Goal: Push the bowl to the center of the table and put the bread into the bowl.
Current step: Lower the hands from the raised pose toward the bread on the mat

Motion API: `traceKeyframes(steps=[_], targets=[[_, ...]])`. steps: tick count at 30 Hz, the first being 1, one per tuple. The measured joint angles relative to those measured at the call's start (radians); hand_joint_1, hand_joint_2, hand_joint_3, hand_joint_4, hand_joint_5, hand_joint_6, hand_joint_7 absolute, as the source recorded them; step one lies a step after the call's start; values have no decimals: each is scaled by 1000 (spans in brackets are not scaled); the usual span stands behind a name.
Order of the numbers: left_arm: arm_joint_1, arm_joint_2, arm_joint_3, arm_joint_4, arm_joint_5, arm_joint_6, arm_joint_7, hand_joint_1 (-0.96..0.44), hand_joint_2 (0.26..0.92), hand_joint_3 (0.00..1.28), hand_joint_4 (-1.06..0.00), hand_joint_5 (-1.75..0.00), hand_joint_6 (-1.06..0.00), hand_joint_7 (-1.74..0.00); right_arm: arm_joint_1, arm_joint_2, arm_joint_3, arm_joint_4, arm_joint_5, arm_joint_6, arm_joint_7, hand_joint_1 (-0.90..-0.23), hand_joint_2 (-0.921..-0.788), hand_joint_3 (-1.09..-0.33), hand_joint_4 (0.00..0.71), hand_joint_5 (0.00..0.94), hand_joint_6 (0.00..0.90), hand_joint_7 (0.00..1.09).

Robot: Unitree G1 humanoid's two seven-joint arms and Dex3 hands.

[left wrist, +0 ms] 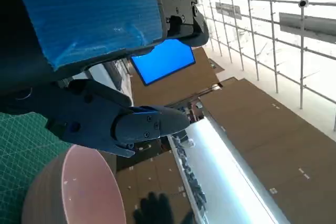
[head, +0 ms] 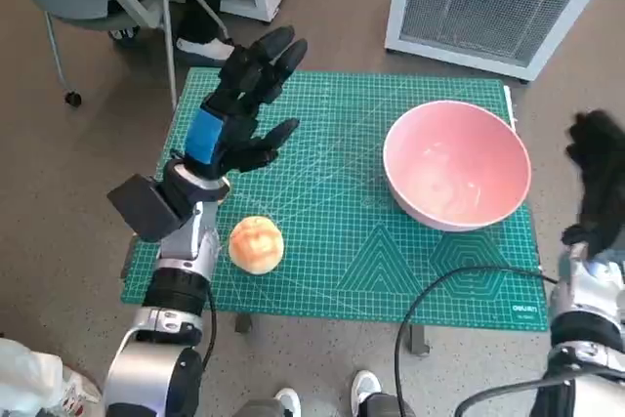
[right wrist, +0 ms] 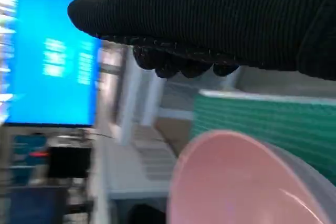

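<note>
On my head view the wide pink plastic bowl (head: 457,163) sits at the right of the green cutting-mat table (head: 332,271), near its right edge. The round golden bread roll (head: 256,244) lies at lower left, just beside my left forearm. My left hand (head: 244,104) hovers in the upper left, fingers (head: 278,51) spread wide, holding nothing. My right hand (head: 598,178) hangs off the table's right edge beside the bowl; I cannot tell its fingers' state.
</note>
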Motion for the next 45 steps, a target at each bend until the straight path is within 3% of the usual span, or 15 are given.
traceKeyframes(steps=[9,14,19,32,45], targets=[[7,14,9,-13,-8,7,-7,-445,921,415,-304,-1,-88,-537,-40,41,17,9,-11,99,-30,-536,-921,-852,242,14,312,11],[17,18,13,-29,-11,11,-9,-447,921,403,-305,-1,-92,-534,-62,70,29,14,-34,133,-33,-523,-921,-845,244,11,314,11],[31,22,15,-50,-11,17,-10,-444,921,396,-306,-2,-95,-530,-81,94,26,17,-38,156,-27,-520,-921,-840,245,8,309,7],[72,50,29,-100,-11,25,-6,-450,921,384,-309,-2,-115,-500,-113,156,29,20,-41,168,25,-523,-921,-866,231,0,298,1],[126,73,38,-140,-10,25,23,-452,921,375,-314,-2,-168,-405,-144,215,41,23,-42,176,30,-519,-921,-866,223,0,293,0]])
